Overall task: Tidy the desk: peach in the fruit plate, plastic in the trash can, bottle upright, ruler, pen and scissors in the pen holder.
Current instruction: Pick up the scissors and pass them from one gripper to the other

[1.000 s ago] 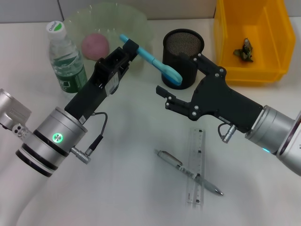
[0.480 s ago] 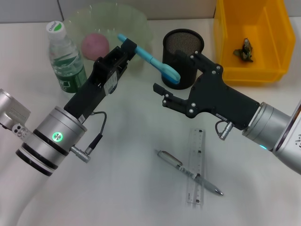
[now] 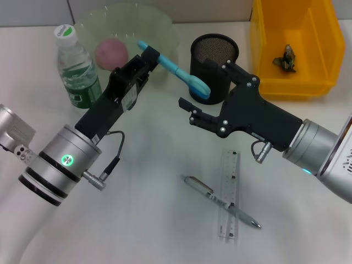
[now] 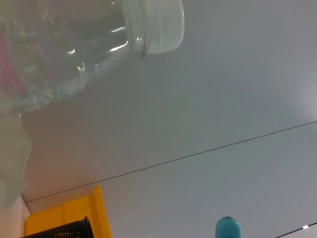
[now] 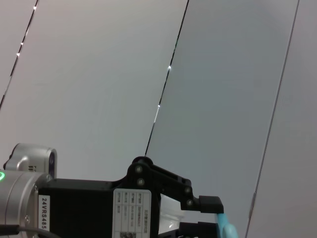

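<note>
My left gripper [image 3: 149, 55] is shut on the blue scissors [image 3: 175, 69], holding them slanted in the air between the fruit plate [image 3: 161, 25] and the black mesh pen holder [image 3: 215, 53]. The scissors' lower end lies between the spread fingers of my open right gripper [image 3: 197, 84], just in front of the holder. The pink peach [image 3: 111, 52] lies in the plate. The bottle [image 3: 77, 69] stands upright beside it. A clear ruler [image 3: 230, 190] and a pen [image 3: 220, 202] lie crossed on the table. Crumpled plastic [image 3: 286, 58] sits in the yellow trash can [image 3: 264, 38].
The right wrist view shows my left gripper [image 5: 204, 204] with the scissors' blue end [image 5: 225, 229] against a wall. The left wrist view shows the bottle's cap [image 4: 158, 25], the trash can's corner [image 4: 64, 214] and the holder's rim [image 4: 62, 231].
My right gripper has shifted a little left, toward the scissors' lower end. My left gripper holds the scissors nearly where they were.
</note>
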Robot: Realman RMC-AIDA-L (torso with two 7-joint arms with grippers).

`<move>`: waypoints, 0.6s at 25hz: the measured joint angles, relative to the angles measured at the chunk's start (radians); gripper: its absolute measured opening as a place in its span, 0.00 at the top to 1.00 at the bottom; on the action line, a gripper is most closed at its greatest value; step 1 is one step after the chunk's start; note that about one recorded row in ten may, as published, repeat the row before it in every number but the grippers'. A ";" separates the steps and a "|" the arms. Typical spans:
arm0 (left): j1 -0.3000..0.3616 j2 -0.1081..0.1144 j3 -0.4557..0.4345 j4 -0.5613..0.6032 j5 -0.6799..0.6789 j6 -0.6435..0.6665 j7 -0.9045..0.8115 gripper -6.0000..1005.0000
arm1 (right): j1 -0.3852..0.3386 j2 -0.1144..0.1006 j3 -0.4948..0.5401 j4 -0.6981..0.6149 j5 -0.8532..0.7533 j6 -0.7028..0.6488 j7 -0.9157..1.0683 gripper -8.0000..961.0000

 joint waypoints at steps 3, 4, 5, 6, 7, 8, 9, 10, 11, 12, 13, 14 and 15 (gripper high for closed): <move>0.001 0.000 0.000 0.000 0.000 0.000 0.000 0.72 | 0.000 0.000 0.000 0.000 0.000 0.001 0.000 0.15; 0.002 0.000 0.000 0.000 0.000 0.000 0.000 0.72 | 0.000 0.000 0.000 0.000 0.000 0.001 0.000 0.15; 0.003 0.000 0.000 0.000 0.000 -0.001 0.000 0.72 | 0.000 0.000 0.000 0.000 0.000 0.001 0.000 0.15; 0.003 0.000 0.000 0.000 0.000 -0.001 0.001 0.71 | 0.000 0.000 0.000 0.001 0.000 0.001 0.000 0.15; 0.004 0.000 0.000 0.000 0.000 -0.001 0.001 0.71 | 0.000 0.000 0.000 0.001 0.000 0.001 0.000 0.15; 0.004 0.000 0.000 0.000 0.000 -0.002 0.001 0.71 | 0.000 0.000 0.000 0.001 0.000 0.001 0.000 0.15; 0.004 0.000 0.000 0.000 0.000 -0.002 0.001 0.71 | 0.000 0.000 0.000 0.001 0.000 0.001 0.000 0.15; 0.004 0.000 0.000 0.000 0.000 -0.002 0.001 0.71 | 0.000 0.000 0.000 0.002 0.000 0.001 0.000 0.15; 0.004 0.000 0.000 0.000 0.000 -0.002 0.001 0.71 | 0.000 0.000 0.000 0.002 0.000 0.001 0.000 0.15; 0.005 0.000 0.000 0.000 0.000 -0.002 0.001 0.71 | 0.000 0.000 0.000 0.003 0.000 0.001 0.000 0.15; 0.005 0.000 0.000 0.000 0.000 -0.002 0.001 0.71 | 0.000 0.000 0.000 0.003 0.000 0.001 0.000 0.15; 0.005 0.000 0.000 0.000 0.000 -0.002 0.001 0.71 | 0.000 0.000 0.000 0.003 0.000 0.001 0.000 0.15; 0.005 0.000 0.000 0.000 0.000 -0.002 0.001 0.71 | 0.000 0.000 0.000 0.003 0.000 0.001 0.000 0.15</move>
